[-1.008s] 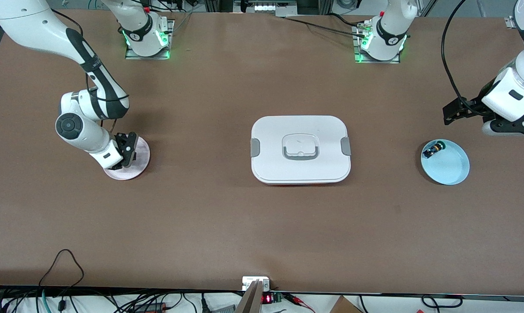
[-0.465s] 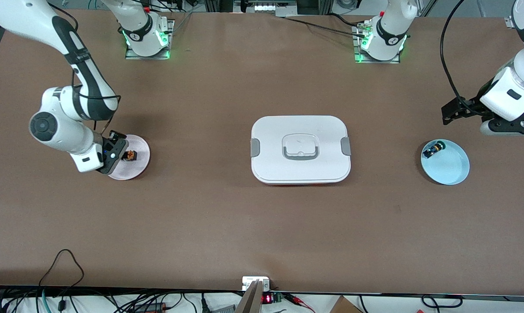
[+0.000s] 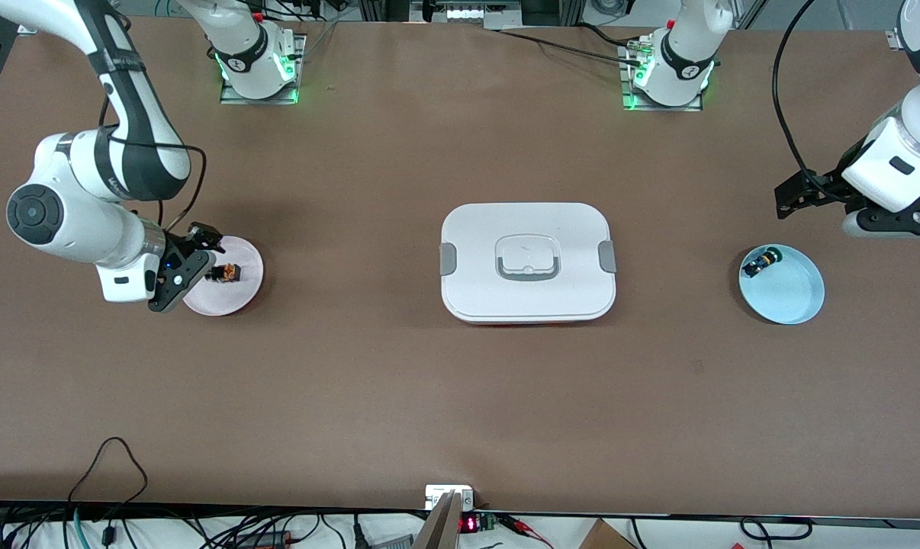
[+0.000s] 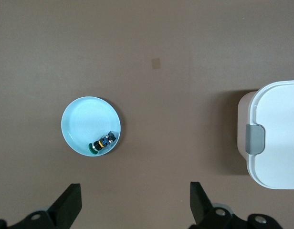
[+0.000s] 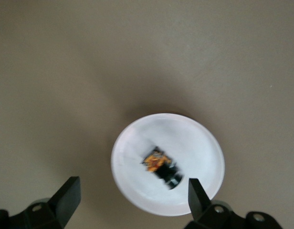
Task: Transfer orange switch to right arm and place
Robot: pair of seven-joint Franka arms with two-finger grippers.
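The orange switch (image 3: 226,272) lies on its side on the pink plate (image 3: 240,296) toward the right arm's end of the table. It also shows in the right wrist view (image 5: 161,167), on the plate (image 5: 194,143). My right gripper (image 3: 186,271) is open and empty over the plate's edge, just beside the switch, with its jaws wide apart (image 5: 132,195). My left gripper (image 3: 818,207) is open and empty, up over the table beside the blue plate (image 3: 794,296), and waits there (image 4: 135,195).
A black switch with a green cap (image 3: 758,263) lies in the blue plate, also in the left wrist view (image 4: 103,141) on the plate (image 4: 82,121). A white lidded box (image 3: 559,299) sits mid-table; its corner shows in the left wrist view (image 4: 276,143).
My right gripper has risen from the pink plate. The orange switch, hidden under it before, now lies in the open on the plate. The left arm barely moved.
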